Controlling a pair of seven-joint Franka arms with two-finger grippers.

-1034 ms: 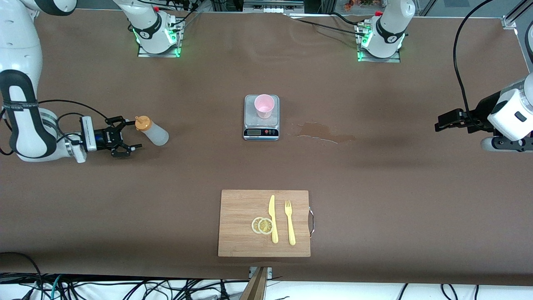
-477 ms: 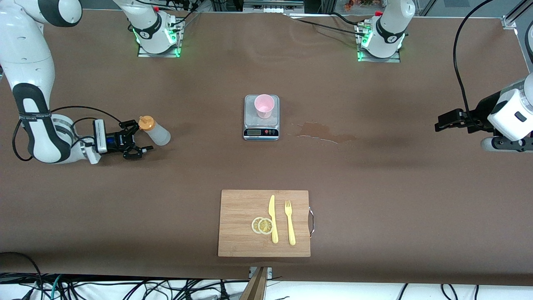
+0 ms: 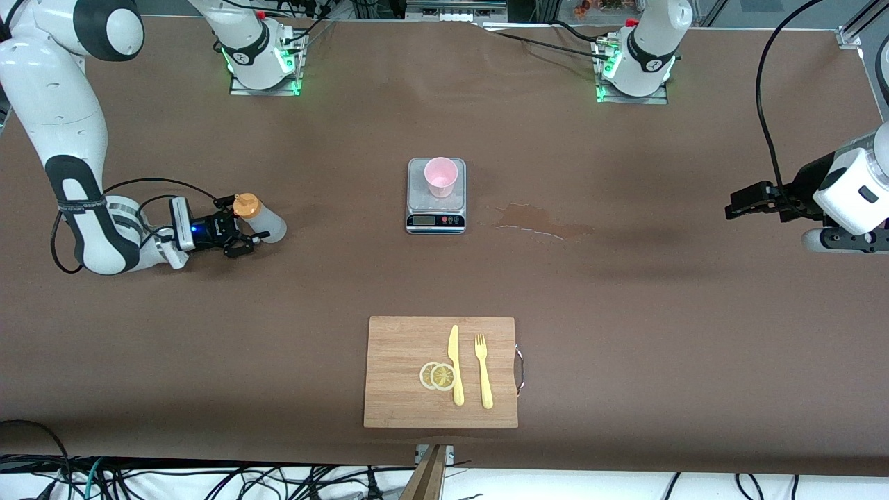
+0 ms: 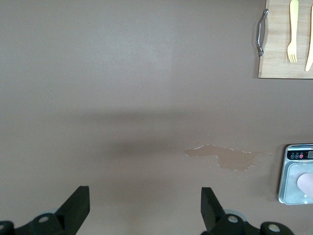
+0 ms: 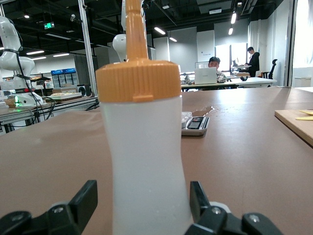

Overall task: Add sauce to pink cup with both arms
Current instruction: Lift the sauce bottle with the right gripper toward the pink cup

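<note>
The sauce bottle (image 3: pixel 267 223), whitish with an orange nozzle cap, stands upright on the table toward the right arm's end. My right gripper (image 3: pixel 248 222) is low at the table, open, with a finger on each side of the bottle's lower body. The right wrist view shows the bottle (image 5: pixel 146 161) filling the gap between the fingers (image 5: pixel 85 200), with small gaps on both sides. The pink cup (image 3: pixel 440 176) stands on a small scale (image 3: pixel 435 208) at mid-table and shows partly in the left wrist view (image 4: pixel 305 185). My left gripper (image 3: pixel 740 201) waits open and empty above the left arm's end (image 4: pixel 145 205).
A pale dried stain (image 3: pixel 542 221) lies on the table beside the scale, toward the left arm's end. A wooden cutting board (image 3: pixel 403 368) with a yellow knife, a fork and lemon slices lies nearer the front camera.
My right gripper has moved along the table toward the bottle, from just short of it to having its open fingers on either side of it. The left arm has not moved.
</note>
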